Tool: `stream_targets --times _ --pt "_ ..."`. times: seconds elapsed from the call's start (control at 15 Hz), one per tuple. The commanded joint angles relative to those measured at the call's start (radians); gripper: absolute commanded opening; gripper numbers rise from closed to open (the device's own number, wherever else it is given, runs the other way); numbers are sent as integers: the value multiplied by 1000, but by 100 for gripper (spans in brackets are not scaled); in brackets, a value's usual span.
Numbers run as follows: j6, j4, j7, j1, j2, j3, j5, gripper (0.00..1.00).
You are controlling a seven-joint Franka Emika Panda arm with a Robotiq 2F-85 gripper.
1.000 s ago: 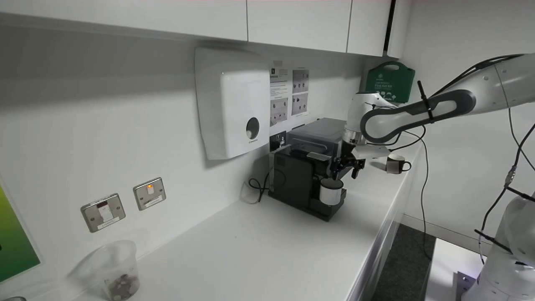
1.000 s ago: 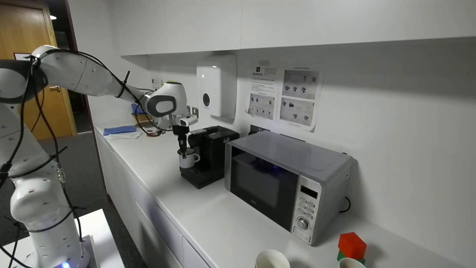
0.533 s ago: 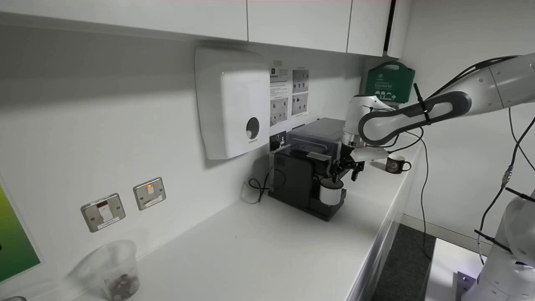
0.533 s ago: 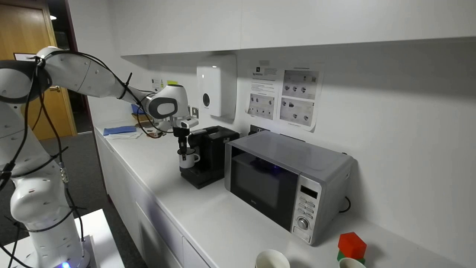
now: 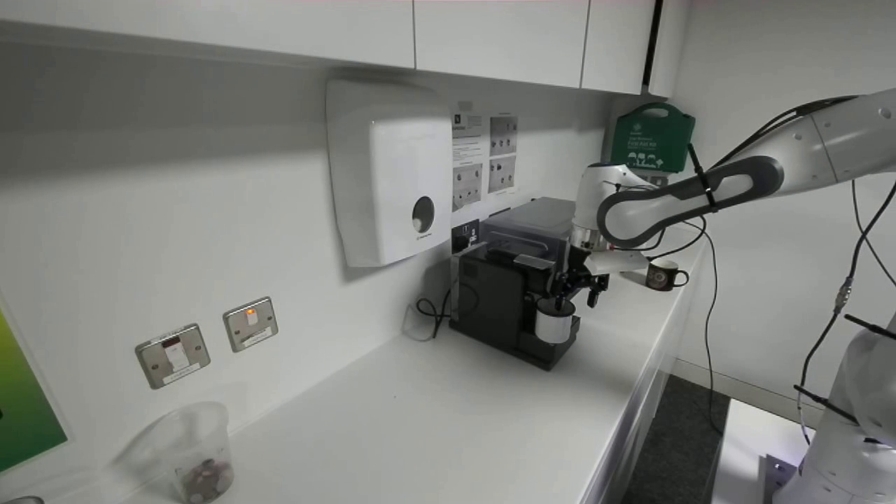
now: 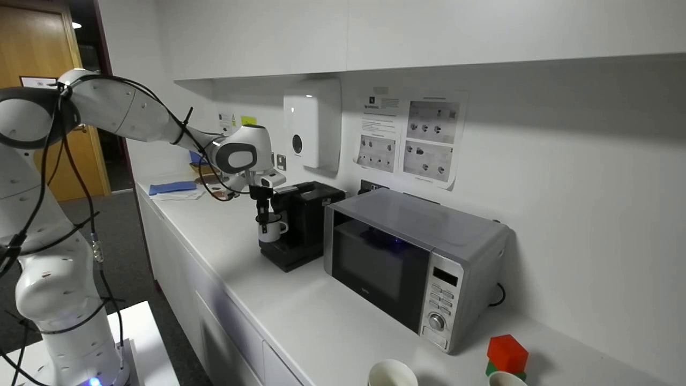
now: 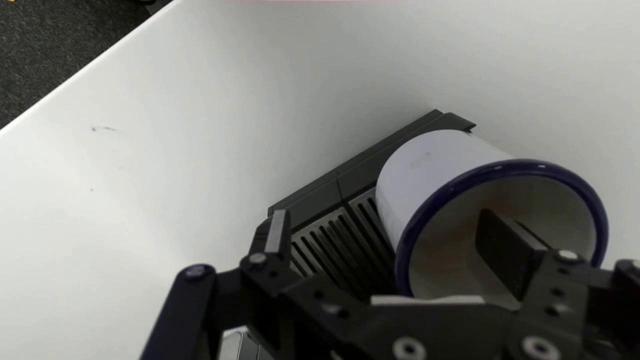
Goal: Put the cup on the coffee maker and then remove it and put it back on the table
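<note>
Black gripper [image 7: 383, 232], jaws wide apart, clasping nothing, one over the mouth of the cup [image 7: 425, 167], the other outside it | cup: white, blue-rimmed, upright; we see it on the black coffee maker [image 5: 490, 301] | white countertop [image 5: 420, 420] beneath | grey microwave [image 6: 418, 220] alongside

"On the wall?"

"In both exterior views, a white dispenser box [image 5: 388, 182], with printed notices [image 6: 378, 131] to the right. In an exterior view, a metal switch plate [image 5: 168, 355] near another plate [image 5: 250, 325] with a small orange light."

"And lower down?"

"A silver-grey microwave [image 6: 388, 268] with a dark front; a red block [image 6: 506, 354] above a green block [image 6: 491, 369]; a clear container [image 5: 199, 444] of dark pieces [image 5: 206, 480]."

"Toward the far corner?"

"A green first aid case [image 5: 653, 136] and, lower, a dark mug [image 5: 660, 276]."
</note>
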Motion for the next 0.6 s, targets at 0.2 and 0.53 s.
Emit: stream_targets --times 0.2,0.53 --pt "-5 20 63 6 24 -5 -26 100" --pt "-4 14 103 4 41 -11 -43 100"
